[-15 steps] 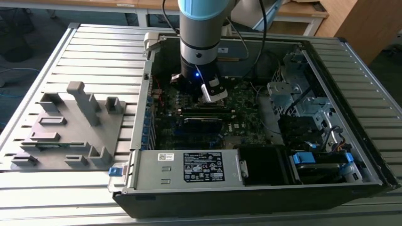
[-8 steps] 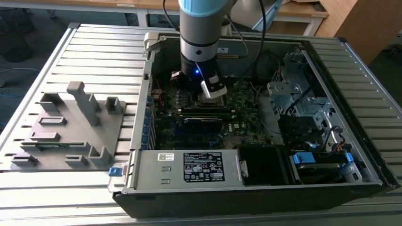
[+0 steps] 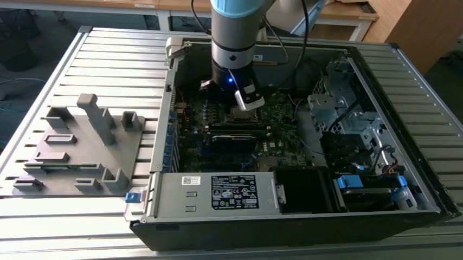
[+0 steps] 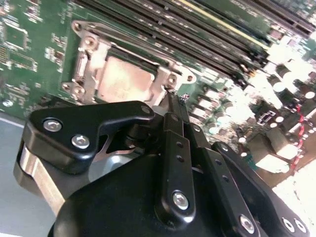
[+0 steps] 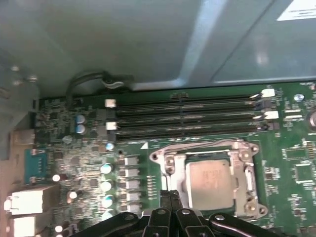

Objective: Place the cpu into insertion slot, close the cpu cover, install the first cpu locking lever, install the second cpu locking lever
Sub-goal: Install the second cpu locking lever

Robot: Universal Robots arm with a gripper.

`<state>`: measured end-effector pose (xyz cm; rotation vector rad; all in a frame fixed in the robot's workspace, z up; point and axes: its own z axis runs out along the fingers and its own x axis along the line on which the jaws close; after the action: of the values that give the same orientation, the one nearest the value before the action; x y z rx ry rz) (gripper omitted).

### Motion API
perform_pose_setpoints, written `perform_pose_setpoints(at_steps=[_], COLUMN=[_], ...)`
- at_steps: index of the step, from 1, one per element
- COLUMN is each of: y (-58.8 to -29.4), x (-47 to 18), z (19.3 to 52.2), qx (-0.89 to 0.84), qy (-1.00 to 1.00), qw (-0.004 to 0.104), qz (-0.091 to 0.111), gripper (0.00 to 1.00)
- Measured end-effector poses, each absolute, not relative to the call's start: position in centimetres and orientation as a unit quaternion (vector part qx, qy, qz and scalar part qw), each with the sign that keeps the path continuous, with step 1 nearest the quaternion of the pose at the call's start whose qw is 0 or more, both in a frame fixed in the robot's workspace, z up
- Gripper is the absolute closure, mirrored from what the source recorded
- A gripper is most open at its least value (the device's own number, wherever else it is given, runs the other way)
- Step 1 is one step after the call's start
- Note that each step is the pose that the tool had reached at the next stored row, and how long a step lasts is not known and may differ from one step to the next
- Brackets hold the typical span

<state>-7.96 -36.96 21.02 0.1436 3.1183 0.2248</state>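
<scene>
Seeing cpu [image 5: 210, 183] seated in socket [image 5: 249, 175], cover [image 4: 165, 84] down; our gripper [image 4: 174, 101] pinched shut, empty, beside socket edge, seemingly for levers.

The gripper [image 5: 170, 195] hangs low inside the open computer case [image 3: 405, 179], just beside the cpu cover [image 5: 247, 170]. Beyond it the memory slots [image 5: 187, 116] run long and seemingly low. The case wall [image 5: 148, 44] rises behind them, closing that side.

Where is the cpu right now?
The cpu sits in the insertion slot on the green motherboard, framed by the cpu cover, beside the long memory slots in both wrist views; the tool is beside it.
</scene>
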Motion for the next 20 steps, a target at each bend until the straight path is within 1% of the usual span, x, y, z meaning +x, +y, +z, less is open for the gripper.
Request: perform_pose_setpoints(at_steps=[10, 20], y=[-36.9, -36.4], x=[-5.2, -4.7], z=[21.0, 21.0], qx=[0.046, 0.046], qy=[0.996, 0.997], qw=[0.006, 0.006], qz=[0.072, 0.069], gripper=[0.90, 0.90])
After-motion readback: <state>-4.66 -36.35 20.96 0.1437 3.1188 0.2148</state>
